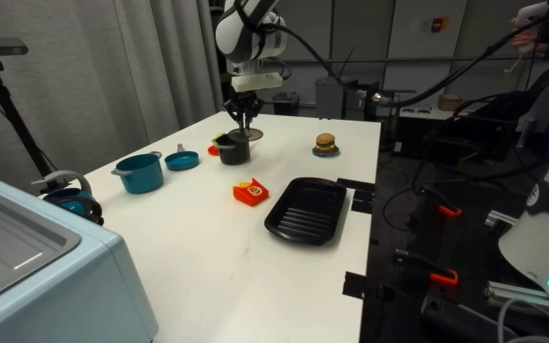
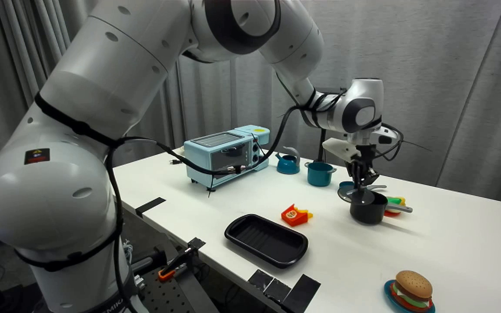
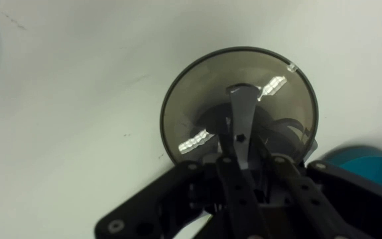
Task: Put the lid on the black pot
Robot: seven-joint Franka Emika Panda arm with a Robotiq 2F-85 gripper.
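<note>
The lid is a round, smoky, see-through lid with a dark rim and a grey handle; it shows in the wrist view [image 3: 197, 99] and in both exterior views [image 1: 254, 135] [image 2: 345, 194]. My gripper [image 3: 242, 146] is shut on the lid's handle; it also shows in both exterior views [image 1: 244, 125] [image 2: 358, 182]. The black pot [image 1: 234, 152] stands upright on the table, and it also shows in an exterior view with a grey side handle [image 2: 367, 213]. The lid is at about rim height, overlapping the pot but off-centre. I cannot tell whether they touch. The lid mostly hides the pot in the wrist view.
A teal pot [image 1: 142, 175] and teal pan [image 1: 182, 161] stand near the black pot. A colourful toy [image 2: 395, 204] sits behind it. A red fries box [image 1: 250, 193], black ridged pan [image 1: 307, 209], burger toy [image 1: 325, 144] and light-blue oven [image 2: 224, 152] are on the table.
</note>
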